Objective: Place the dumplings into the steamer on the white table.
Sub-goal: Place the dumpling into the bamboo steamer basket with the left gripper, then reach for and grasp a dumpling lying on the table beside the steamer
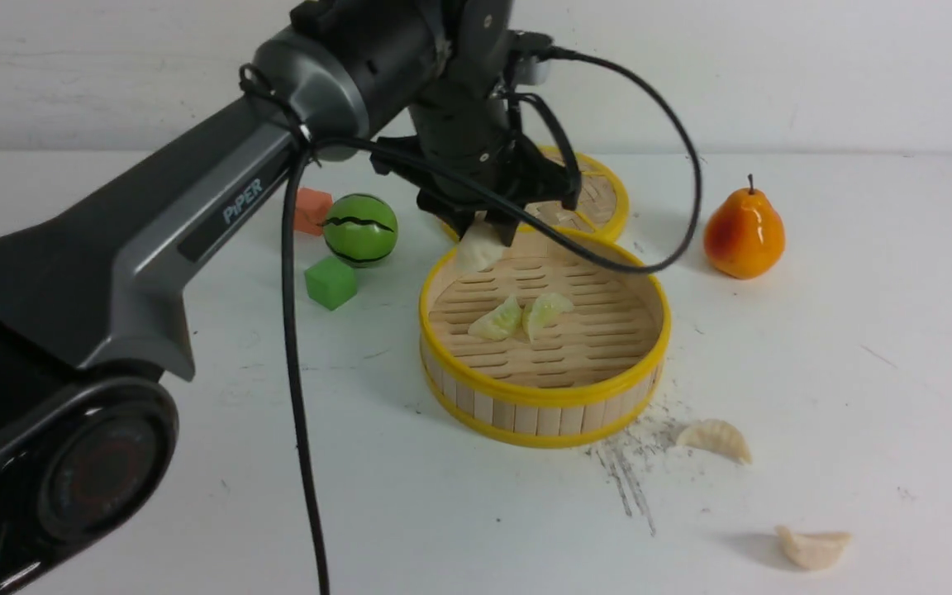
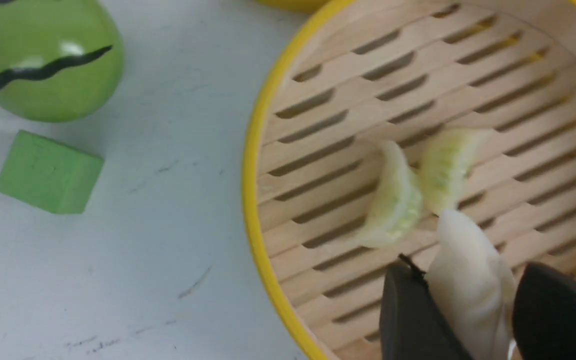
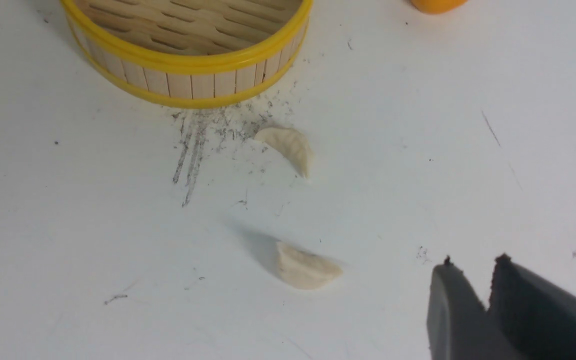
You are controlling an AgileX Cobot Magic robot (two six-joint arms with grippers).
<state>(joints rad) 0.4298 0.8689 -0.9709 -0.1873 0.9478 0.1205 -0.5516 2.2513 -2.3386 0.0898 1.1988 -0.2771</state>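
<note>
Bamboo steamer (image 1: 544, 395), round, slatted, yellow-rimmed, on the white counter (image 1: 856, 372): two pale green crescent dumplings (image 1: 497, 321) are lodged inside; a cream-white dumpling (image 2: 473, 300) is held over it by the left pincer (image 2: 470, 272); two cream dumplings (image 3: 290, 147) lie outside on the counter near the narrow, empty right pincer (image 3: 475, 262).

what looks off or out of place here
A dark grey smear marks the table beside the steamer. One dumpling lies loose at the smear's edge, a second dumpling further out, both outside the steamer.
</note>
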